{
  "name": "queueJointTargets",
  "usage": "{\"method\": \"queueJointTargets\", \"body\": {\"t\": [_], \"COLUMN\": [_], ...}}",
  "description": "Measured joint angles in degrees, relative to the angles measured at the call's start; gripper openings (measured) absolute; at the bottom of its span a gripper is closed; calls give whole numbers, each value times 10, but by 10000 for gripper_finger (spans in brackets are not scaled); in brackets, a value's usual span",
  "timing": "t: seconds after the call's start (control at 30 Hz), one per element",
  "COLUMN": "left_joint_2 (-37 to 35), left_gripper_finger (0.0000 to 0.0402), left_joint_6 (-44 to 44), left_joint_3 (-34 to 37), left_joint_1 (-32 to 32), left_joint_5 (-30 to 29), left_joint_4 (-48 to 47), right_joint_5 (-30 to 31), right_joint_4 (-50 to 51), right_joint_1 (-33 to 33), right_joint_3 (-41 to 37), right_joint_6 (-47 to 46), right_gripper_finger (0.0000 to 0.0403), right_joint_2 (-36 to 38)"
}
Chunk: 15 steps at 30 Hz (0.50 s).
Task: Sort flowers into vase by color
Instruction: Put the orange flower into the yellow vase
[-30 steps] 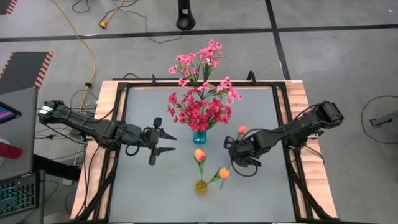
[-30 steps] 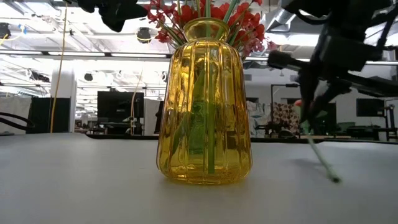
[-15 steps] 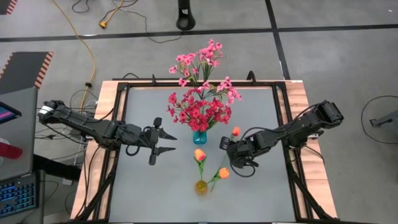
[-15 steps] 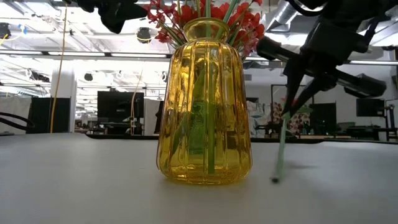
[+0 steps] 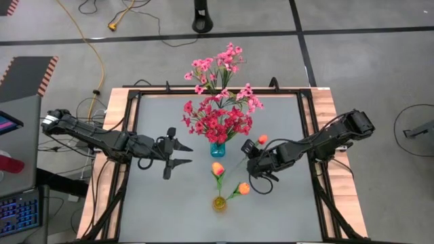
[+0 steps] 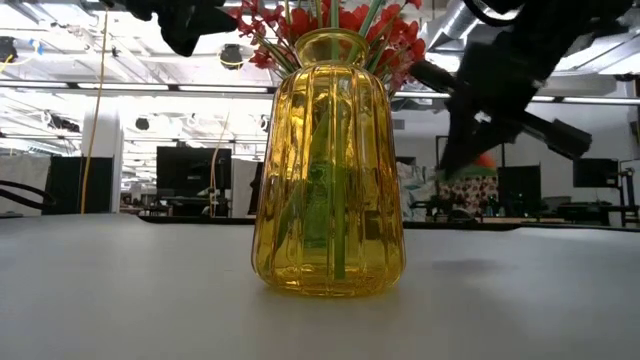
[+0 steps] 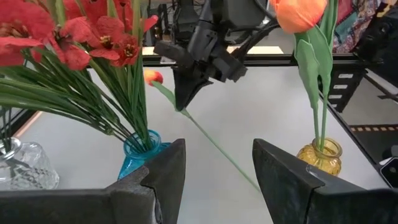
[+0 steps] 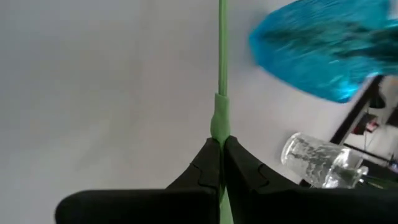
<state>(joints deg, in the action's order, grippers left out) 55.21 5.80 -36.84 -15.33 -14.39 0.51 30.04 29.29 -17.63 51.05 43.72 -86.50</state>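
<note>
We see the right gripper (image 5: 252, 165) with its jaws shut tight on the thin green stem of an orange bud (image 5: 262, 140). The right wrist view shows the two dark fingers (image 8: 208, 163) pinching that stem (image 8: 221, 93). The stem hangs down in the air over the middle of the grey counter (image 5: 285, 210), not touching it. The bud sits just right of the blue vase (image 5: 217, 148).

The blue vase holds red flowers (image 5: 218, 122). Behind it, at the far edge of the counter, pink flowers (image 5: 218, 68) stand in a clear glass vase (image 7: 22, 165).

Near us is the yellow vase (image 5: 219, 202). It stands upright and already holds two orange buds (image 5: 218, 169), one straight up and one leaning right.

The left gripper (image 5: 182, 155) waits above the left part of the counter, apart from all the vases. Its jaws are open and hold nothing.
</note>
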Motion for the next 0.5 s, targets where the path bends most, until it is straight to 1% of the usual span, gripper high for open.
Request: {"method": "queueJointTargets", "body": {"t": [0.17,0.33,0.5], "left_joint_2": [22,72,122], "left_gripper_finger": [174,174,174], "left_joint_6": [1,-5,6], "left_joint_3": [0,0,0], "left_joint_1": [0,0,0], "left_joint_5": [0,2,2], "left_joint_4": [5,12,73], "right_joint_5": [0,0,-1], "right_joint_4": [-78,-147,-166], "right_joint_1": [1,2,2], "right_joint_3": [0,0,0], "right_joint_6": [-39,-47,-47], "right_gripper_finger": [37,37,37], "right_joint_2": [0,0,0]}}
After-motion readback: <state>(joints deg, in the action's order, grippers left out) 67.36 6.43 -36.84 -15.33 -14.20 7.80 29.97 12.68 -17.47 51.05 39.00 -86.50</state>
